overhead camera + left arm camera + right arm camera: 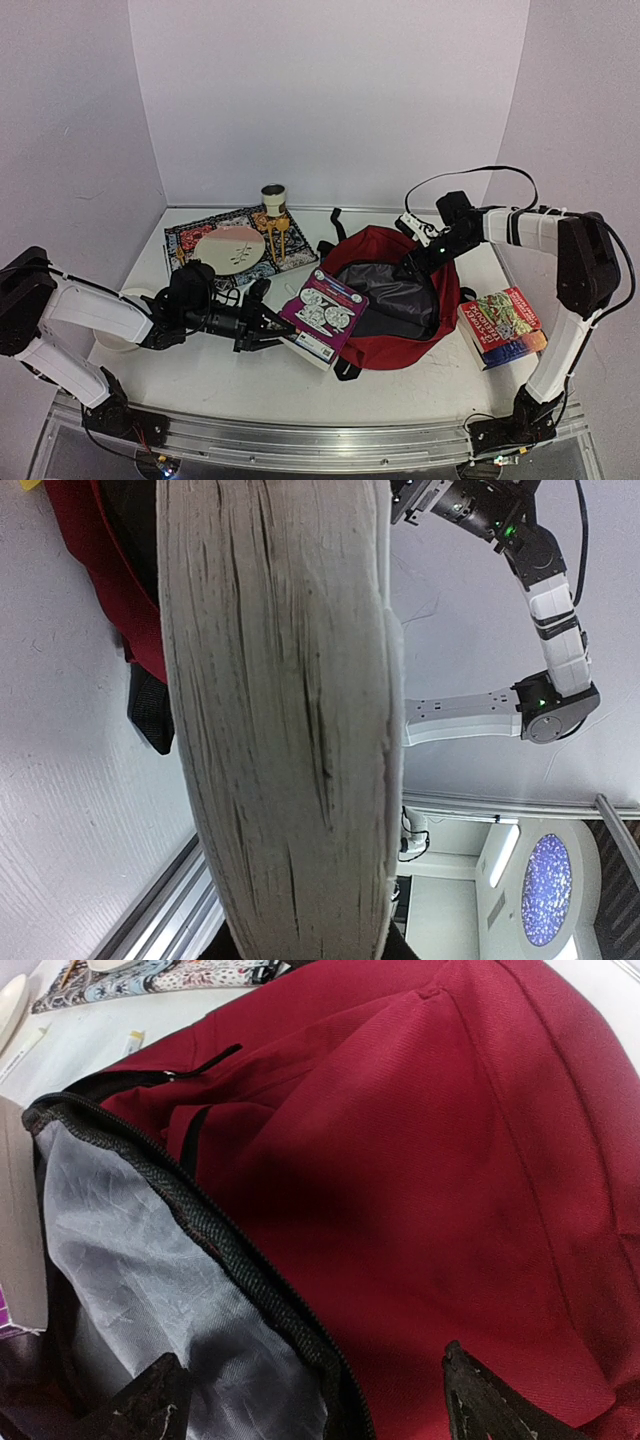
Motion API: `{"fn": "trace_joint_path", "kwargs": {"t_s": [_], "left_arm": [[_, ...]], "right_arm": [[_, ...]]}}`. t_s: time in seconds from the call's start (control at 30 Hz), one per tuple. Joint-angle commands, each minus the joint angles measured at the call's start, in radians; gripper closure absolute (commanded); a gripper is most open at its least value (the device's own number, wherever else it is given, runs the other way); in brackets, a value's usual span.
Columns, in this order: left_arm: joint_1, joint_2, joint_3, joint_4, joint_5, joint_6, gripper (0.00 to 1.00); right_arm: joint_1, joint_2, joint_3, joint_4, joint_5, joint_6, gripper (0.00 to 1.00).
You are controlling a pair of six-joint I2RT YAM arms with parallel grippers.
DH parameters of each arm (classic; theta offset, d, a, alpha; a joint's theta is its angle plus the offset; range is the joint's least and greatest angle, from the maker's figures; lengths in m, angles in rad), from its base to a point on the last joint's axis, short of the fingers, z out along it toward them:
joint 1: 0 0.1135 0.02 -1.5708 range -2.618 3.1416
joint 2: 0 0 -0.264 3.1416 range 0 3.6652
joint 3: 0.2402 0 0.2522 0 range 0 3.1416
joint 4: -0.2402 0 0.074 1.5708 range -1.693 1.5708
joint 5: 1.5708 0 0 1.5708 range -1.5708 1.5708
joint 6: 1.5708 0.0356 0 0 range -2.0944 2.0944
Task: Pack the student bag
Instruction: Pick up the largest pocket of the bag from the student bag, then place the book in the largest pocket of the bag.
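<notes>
With the bag point(400, 250) looking unpacked, the left gripper point(283, 328) is holding a book point(325, 312) at its mouth, the right gripper point(320, 1405) is gaping over its rim, and a second book point(503, 325) is lying on the bench point(200, 378).

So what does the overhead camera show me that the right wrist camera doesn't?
Only overhead: both arms whole, the left gripper clamped on a purple book at the student bag's left side, a red book lying to its right, and a cup at the back. Only the right wrist: the zipper teeth up close, running between the right gripper's spread fingertips. Both: the open bag with its grey lining, and the patterned cloth.
</notes>
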Motion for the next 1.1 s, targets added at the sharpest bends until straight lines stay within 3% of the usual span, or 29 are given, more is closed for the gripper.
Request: {"fn": "trace_joint_path", "kwargs": {"t_s": [0.0, 0.17, 0.4, 0.5, 0.6, 1.07], "left_arm": [[-0.004, -0.009, 0.061, 0.099, 0.025, 0.037, 1.0], [-0.008, 0.013, 0.069, 0.097, 0.022, 0.037, 1.0], [-0.022, 0.041, 0.088, 0.097, 0.022, 0.031, 1.0], [-0.023, 0.044, 0.095, 0.097, 0.02, 0.023, 1.0], [-0.024, 0.056, 0.11, 0.097, 0.025, 0.011, 1.0], [-0.037, 0.171, 0.219, 0.097, 0.057, -0.063, 1.0]], "right_arm": [[-0.004, 0.019, 0.012, -0.085, -0.167, -0.035, 0.16], [-0.003, 0.012, -0.016, -0.094, -0.257, -0.048, 0.31], [-0.003, -0.064, 0.018, -0.14, -0.221, -0.04, 0.84], [0.001, -0.139, 0.045, -0.158, -0.167, -0.027, 0.95], [0.024, -0.224, 0.065, -0.167, -0.11, -0.02, 1.0], [0.204, -0.44, 0.111, -0.144, 0.104, -0.008, 1.0]]}}
